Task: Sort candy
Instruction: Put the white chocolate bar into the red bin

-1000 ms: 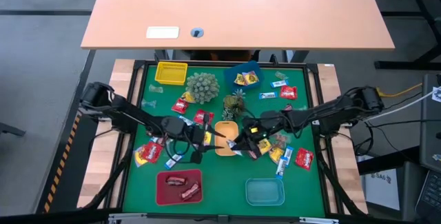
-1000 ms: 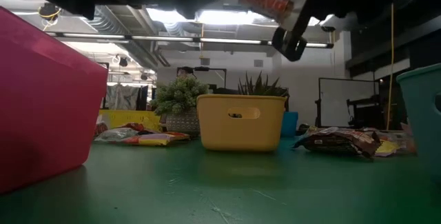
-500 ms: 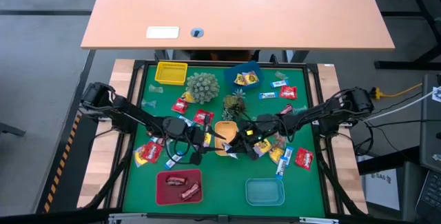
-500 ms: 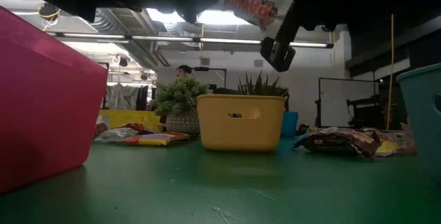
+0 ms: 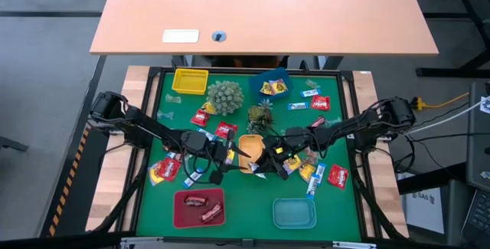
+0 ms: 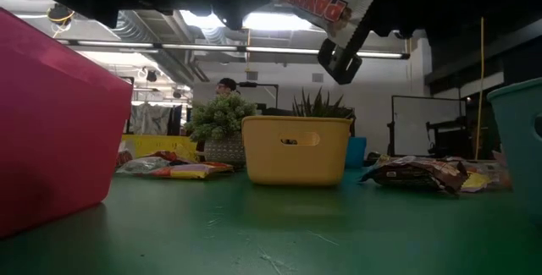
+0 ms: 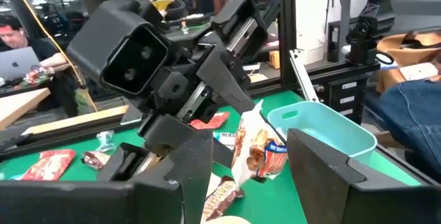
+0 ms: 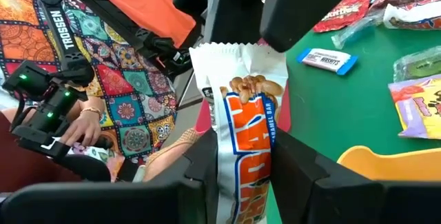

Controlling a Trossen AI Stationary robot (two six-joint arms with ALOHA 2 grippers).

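My right gripper [image 5: 265, 162] hangs above the green mat beside the orange tray [image 5: 249, 153], shut on a candy bar [image 8: 242, 124] in a white, orange and blue wrapper. My left gripper [image 5: 223, 162] faces it from the left, open. Its two fingers [image 8: 293, 7] stand on either side of the bar's free end, and I see no touch. The low view shows the bar [image 6: 326, 0] high above the mat. Other candy lies loose on the mat, some at the left [image 5: 164, 170] and some at the right [image 5: 338, 175]. My right gripper pinches the candy bar's near half [image 8: 241, 182] between its two fingers. The fingers come nearly level from the table's right and lie along the bar. The bar is lifted clear of the mat, and its crimped free end [image 8: 234, 52] sticks out past the fingertips toward my left gripper.
A red tray [image 5: 199, 207] holding candy and a teal tray [image 5: 295, 212] stand at the near edge. At the far edge are a yellow tray [image 5: 190, 80] and a blue tray [image 5: 272, 85]. Two spiky green plant balls [image 5: 224, 96] [image 5: 260, 116] sit behind the orange tray.
My right gripper has shifted a little toward my left gripper and tipped slightly downward, carrying the candy bar with it. The bar has turned a little in the low view and stays clear of the mat.
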